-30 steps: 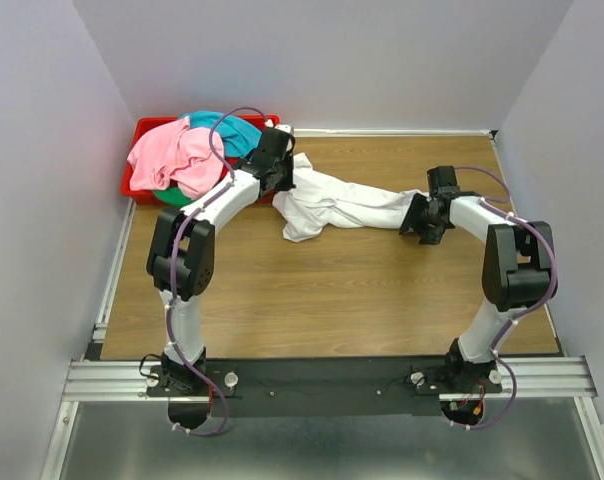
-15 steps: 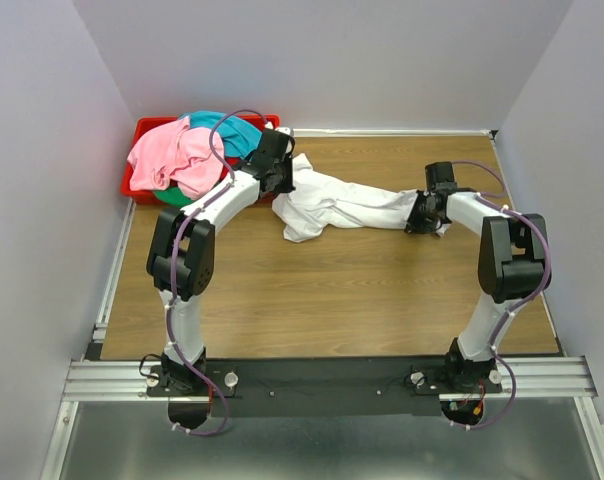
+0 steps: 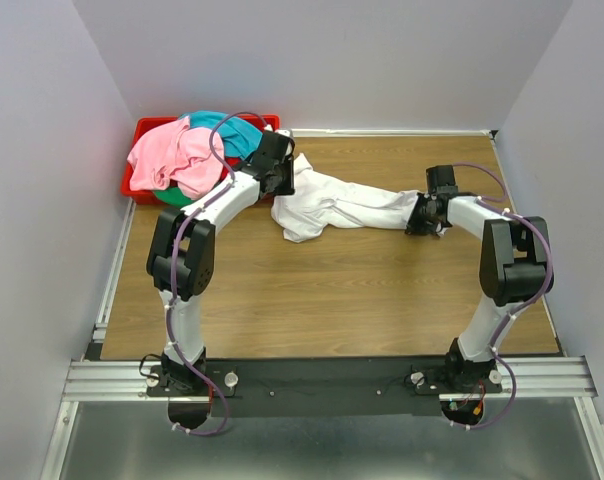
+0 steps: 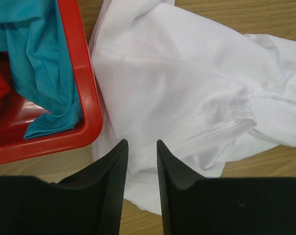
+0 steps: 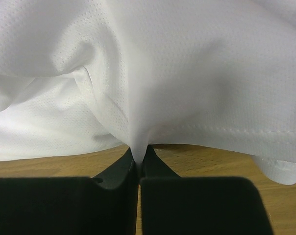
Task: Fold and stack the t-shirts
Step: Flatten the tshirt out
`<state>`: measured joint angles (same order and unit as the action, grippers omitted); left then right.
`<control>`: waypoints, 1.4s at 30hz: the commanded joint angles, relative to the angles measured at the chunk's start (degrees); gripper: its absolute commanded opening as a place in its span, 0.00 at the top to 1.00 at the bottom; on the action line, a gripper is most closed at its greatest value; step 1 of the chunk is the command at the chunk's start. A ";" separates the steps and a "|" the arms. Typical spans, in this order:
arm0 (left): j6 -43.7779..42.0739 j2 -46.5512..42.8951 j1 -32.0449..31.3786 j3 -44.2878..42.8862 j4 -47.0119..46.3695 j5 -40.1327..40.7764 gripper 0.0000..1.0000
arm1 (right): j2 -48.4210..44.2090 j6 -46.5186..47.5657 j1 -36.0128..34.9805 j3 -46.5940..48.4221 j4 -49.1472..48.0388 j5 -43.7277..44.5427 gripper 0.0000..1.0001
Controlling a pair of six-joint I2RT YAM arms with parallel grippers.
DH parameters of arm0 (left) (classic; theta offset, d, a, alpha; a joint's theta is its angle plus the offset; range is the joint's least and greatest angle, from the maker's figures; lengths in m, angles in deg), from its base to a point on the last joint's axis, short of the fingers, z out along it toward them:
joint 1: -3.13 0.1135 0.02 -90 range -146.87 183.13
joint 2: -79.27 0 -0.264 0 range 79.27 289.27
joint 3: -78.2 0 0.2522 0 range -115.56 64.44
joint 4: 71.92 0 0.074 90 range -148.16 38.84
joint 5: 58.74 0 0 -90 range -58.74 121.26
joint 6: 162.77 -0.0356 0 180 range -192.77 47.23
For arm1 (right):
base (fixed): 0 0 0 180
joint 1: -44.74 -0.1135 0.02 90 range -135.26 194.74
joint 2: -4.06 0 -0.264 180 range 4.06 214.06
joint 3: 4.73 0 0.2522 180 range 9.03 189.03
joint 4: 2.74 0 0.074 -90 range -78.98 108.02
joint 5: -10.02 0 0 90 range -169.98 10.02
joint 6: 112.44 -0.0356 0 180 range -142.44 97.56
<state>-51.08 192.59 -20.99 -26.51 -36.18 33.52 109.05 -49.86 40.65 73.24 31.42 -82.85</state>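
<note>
While the right tool (image 5: 138, 159) pinched the white t-shirt (image 3: 342, 205), the left tool (image 4: 140, 145) stood slightly apart above it, seemingly empty.

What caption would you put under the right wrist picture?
Right pincer pinching a fold of the white t-shirt over the wooden table.

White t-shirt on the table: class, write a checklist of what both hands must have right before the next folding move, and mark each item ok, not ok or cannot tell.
1. Right hand gripping the white t-shirt: ok, fabric is pinched between its shut fingers.
2. Left hand gripping it: not ok, its fingers are apart above the cloth.
3. Shirt out of the red bin: ok, it lies on the table beside the bin wall.
4. Shirt spread flat: not ok, it is bunched and creased.
5. Pink t-shirt and teal t-shirt out of the way: ok, both are in the bin.
</note>
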 commanded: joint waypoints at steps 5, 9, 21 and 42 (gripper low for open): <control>0.19 0.68 0.12 1.75 -0.09 0.29 0.61 | -0.66 -0.44 0.32 -1.80 2.10 -0.55 0.90; 0.81 1.12 0.12 2.45 -1.32 -0.68 0.61 | -1.10 -0.53 0.32 -2.33 2.18 -0.55 0.90; 1.24 0.85 0.12 5.70 -0.18 1.87 0.61 | -1.45 -0.62 0.32 -2.95 2.18 -0.55 0.90; 1.86 3.22 0.12 4.39 -2.38 -1.64 0.69 | -1.72 -0.44 0.32 -3.21 2.18 -0.64 0.90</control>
<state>-49.51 194.03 -20.97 -19.78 -37.50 33.66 107.78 -50.06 40.65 71.69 31.44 -83.07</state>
